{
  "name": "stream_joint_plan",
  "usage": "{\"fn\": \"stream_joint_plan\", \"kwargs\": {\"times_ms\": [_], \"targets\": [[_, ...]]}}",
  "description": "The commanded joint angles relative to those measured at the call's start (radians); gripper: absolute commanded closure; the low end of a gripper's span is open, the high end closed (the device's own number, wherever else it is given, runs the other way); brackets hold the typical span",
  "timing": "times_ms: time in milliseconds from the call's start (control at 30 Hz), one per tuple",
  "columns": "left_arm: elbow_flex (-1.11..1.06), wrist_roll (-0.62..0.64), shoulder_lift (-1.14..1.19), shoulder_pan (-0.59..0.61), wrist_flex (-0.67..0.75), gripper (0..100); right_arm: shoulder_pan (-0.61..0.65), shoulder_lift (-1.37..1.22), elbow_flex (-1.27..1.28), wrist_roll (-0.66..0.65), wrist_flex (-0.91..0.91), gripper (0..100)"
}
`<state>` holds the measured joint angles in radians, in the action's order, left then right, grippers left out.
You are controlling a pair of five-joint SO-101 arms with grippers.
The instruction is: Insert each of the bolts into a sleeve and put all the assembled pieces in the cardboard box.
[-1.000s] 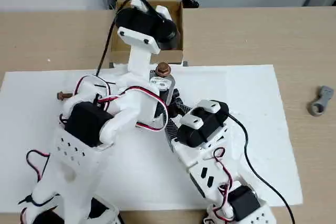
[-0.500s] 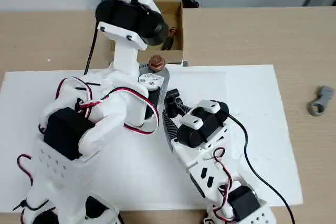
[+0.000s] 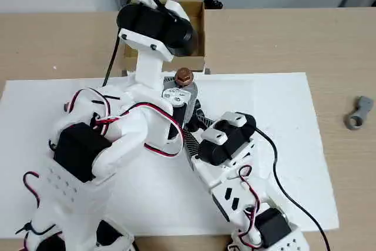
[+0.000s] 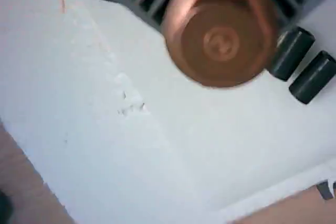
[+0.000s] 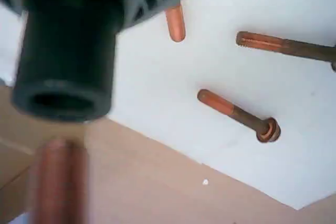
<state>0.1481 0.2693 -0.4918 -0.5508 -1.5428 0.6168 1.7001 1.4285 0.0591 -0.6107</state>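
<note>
in the high view, bare pale wooden table [image 3: 53, 39] lies open along the right edge and across the top, beyond the flat white sheet [image 3: 282, 121] spread over the middle. the left half of the sheet is taken up by the left arm. its left gripper [image 3: 182, 83] is seen at upper centre, just below the near wall of the one open brown cardboard box [image 3: 198, 16], and its claw is clamped on one copper-coloured hex-headed metal bolt [image 3: 183, 76], head up. just below and right, the right gripper [image 3: 192, 113] is held low over the sheet. the right third of the sheet lies open, and one small grey plastic part [image 3: 358, 113] rests on bare table at the far right, apart from the sheet.

in the left wrist view, the smooth hexagonal head is seen against a ribbed grey jaw. two short black cylindrical sleeves [image 4: 291, 53] lie side by side on the sheet at the right.

in the right wrist view, at the left, one black tubular sleeve [image 5: 65, 61] with its hollow end showing is gripped under a ribbed grey jaw. to the right, three loose copper bolts [image 5: 239, 115] lie on the sheet near its edge, one partly hidden by the jaw.
</note>
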Motion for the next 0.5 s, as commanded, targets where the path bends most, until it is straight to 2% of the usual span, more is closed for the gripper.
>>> {"fn": "stream_joint_plan", "kwargs": {"times_ms": [0,267,467], "targets": [[-0.015,0.009,-0.003,-0.003,0.04,99,0.004,0.008,-0.011,-0.005,0.024,99.5],[-0.019,0.011,-0.003,-0.003,0.04,99,0.004,0.008,-0.011,-0.005,0.024,99.5],[-0.134,0.012,-0.003,-0.003,0.107,99,0.004,0.008,-0.012,-0.005,0.024,99.5]]}}
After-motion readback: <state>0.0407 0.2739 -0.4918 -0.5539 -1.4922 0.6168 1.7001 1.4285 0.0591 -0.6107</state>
